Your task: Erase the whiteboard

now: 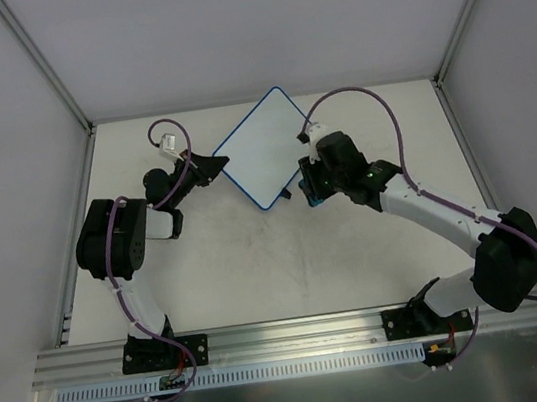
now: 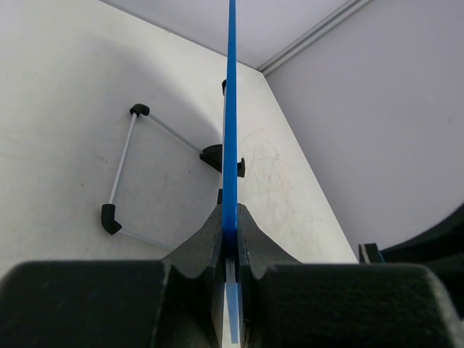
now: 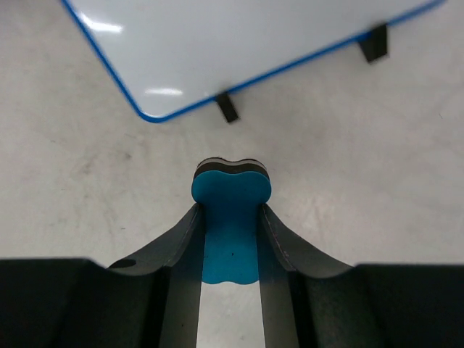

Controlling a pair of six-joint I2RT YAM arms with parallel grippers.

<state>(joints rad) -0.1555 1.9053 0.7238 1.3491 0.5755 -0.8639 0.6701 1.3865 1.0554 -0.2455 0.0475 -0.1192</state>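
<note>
The whiteboard (image 1: 266,149), white with a thin blue rim, stands tilted at the back middle of the table. Its face looks blank, with only light glare. My left gripper (image 1: 215,164) is shut on the board's left edge. In the left wrist view the rim (image 2: 230,109) runs edge-on between the shut jaws of that gripper (image 2: 230,220). My right gripper (image 1: 314,192) is shut on a small blue eraser (image 3: 230,192) with a black felt layer. It sits just off the board's near corner (image 3: 156,116), apart from it. Two black feet (image 3: 227,107) show under the board's edge.
A thin wire stand with black end caps (image 2: 119,167) is attached to the back of the board. The white table (image 1: 277,260) is walled on three sides, with aluminium posts (image 1: 46,62) at the back corners and a metal rail (image 1: 298,333) along the near edge.
</note>
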